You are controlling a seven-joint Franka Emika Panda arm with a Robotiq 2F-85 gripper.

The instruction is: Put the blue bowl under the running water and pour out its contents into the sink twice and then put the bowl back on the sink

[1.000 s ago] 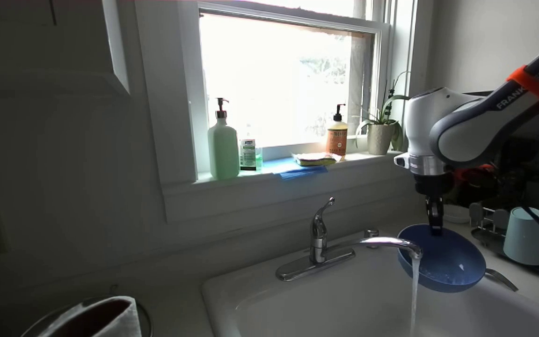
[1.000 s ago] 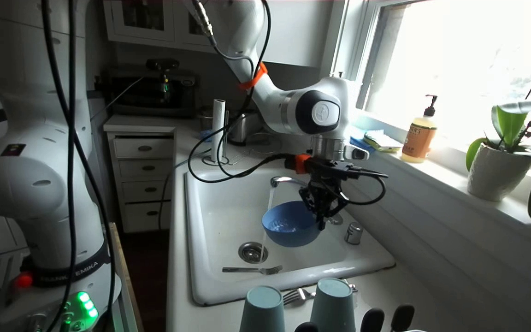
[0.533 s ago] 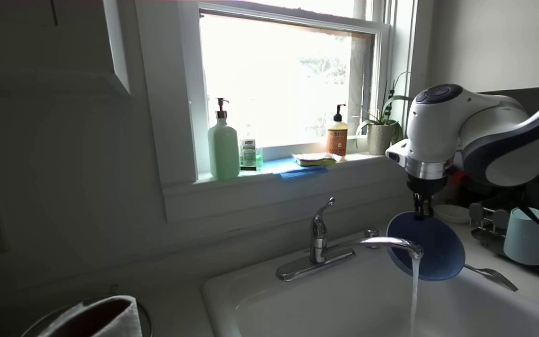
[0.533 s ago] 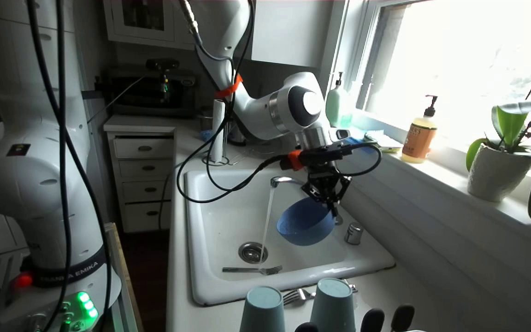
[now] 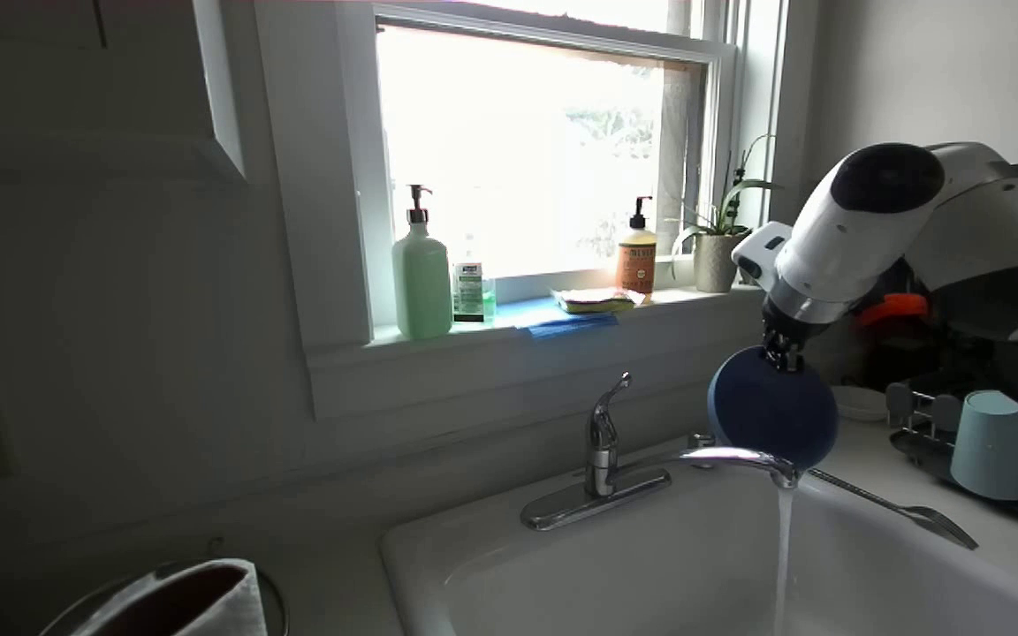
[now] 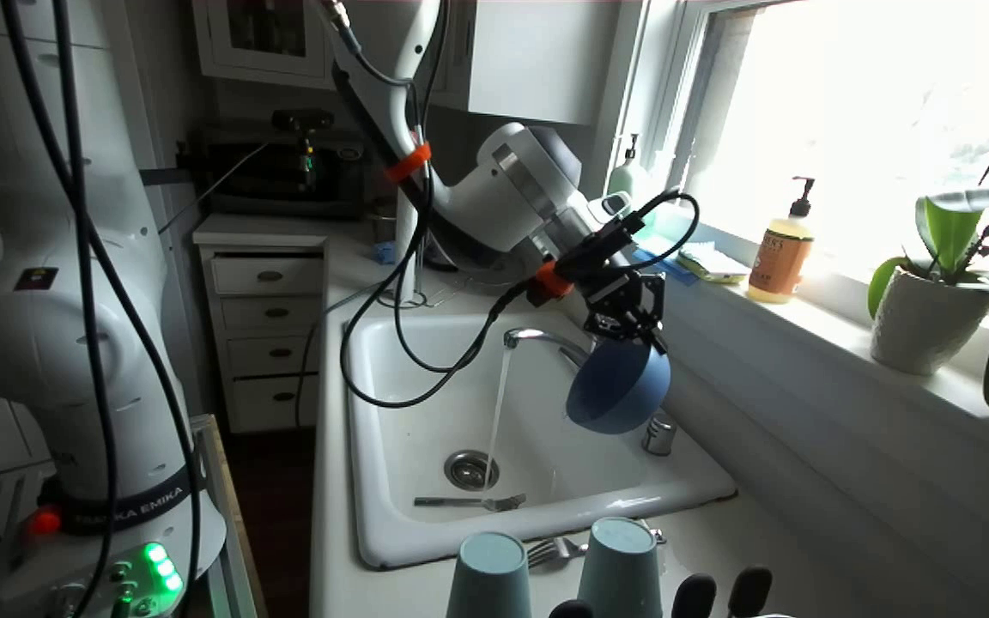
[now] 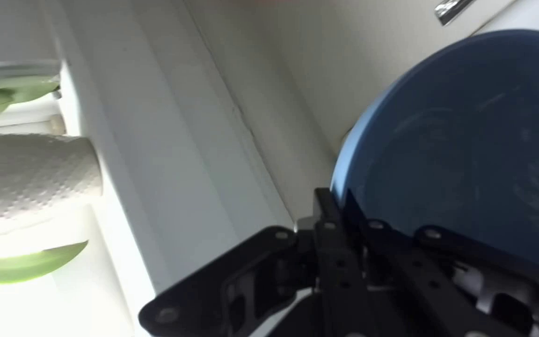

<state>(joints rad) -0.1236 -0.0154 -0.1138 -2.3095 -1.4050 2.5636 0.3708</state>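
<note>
In an exterior view we find the blue bowl [image 5: 774, 415] raised behind the end of the chrome faucet [image 5: 602, 468], tilted steeply, its hollow facing us; the spout [image 5: 730, 455] crosses in front of its lower edge. The fingers [image 5: 771, 355] grasp it at its top edge, and the running water [image 5: 783, 548] falls from the spout into the white sink [image 5: 562, 565]. Along the windowsill [image 5: 677, 296] we see a green pump bottle [image 5: 423, 283], a sponge [image 5: 597, 302], an orange-labelled soap bottle [image 5: 637, 263] and a potted plant [image 5: 717, 261].

In an exterior view, where we see the steel drain [image 6: 470, 470], the blue bowl hangs tilted from the fingers on the window side of the sink, near the small chrome cap [image 6: 660, 436] — the running water drops apart from it, toward the drain. A fork [image 6: 460, 503] lies in the sink beside the drain; a second fork [image 6: 553, 550] lies on the surface [image 6: 413, 592], partly hidden by two upturned teal cups [image 6: 493, 575].

In the wrist view we look along the fingers, clenched on the rim of the blue bowl — one outside its wall, one inside. Pale streaks mark its dark inside; whether water is left there, we cannot tell. At the left edge we see the plant's pot [image 7: 31, 173] and some green leaves [image 7: 31, 264], turned sideways
</note>
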